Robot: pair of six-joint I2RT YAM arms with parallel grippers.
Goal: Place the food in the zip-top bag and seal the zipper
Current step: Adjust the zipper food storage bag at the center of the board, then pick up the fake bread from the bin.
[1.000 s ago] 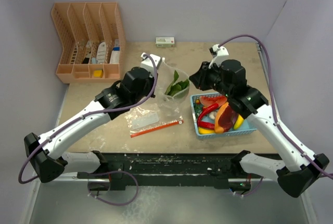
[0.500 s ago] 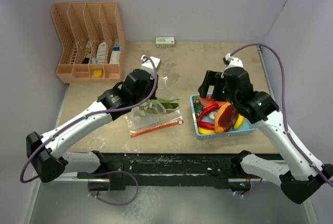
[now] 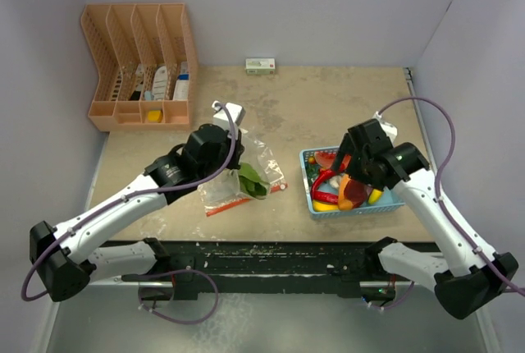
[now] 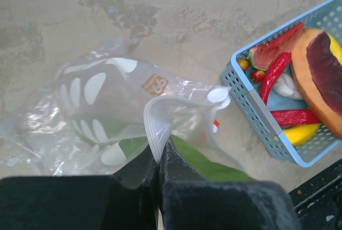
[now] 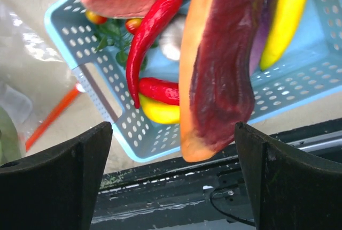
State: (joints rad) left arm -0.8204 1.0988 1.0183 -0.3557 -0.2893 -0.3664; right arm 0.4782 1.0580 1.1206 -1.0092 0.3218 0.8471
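Observation:
The zip-top bag (image 3: 256, 158), clear with white dots, lies slumped on the table with a green leafy piece (image 3: 251, 181) inside. My left gripper (image 3: 232, 171) is shut on a fold of the bag's edge (image 4: 155, 128). A short stretch of the red-orange zipper (image 5: 51, 117) shows beside the basket. The rest of the food fills the light blue basket (image 3: 314, 174): red chili peppers (image 5: 149, 27), a yellow banana piece (image 5: 288, 16) and the orange-red chunk (image 5: 214, 69). My right gripper (image 5: 171, 187) hangs open over the basket's near side, with nothing between its fingers.
A peach desk organiser (image 3: 139, 61) stands at the back left, and a small box (image 3: 260, 66) lies against the back wall. The black front rail (image 5: 214, 198) runs just past the basket's near rim. White walls close in both sides.
My right gripper has opened and swung from the bag's mouth back over the basket. The left gripper has lowered the bag, green leaf inside, toward the table and nearer.

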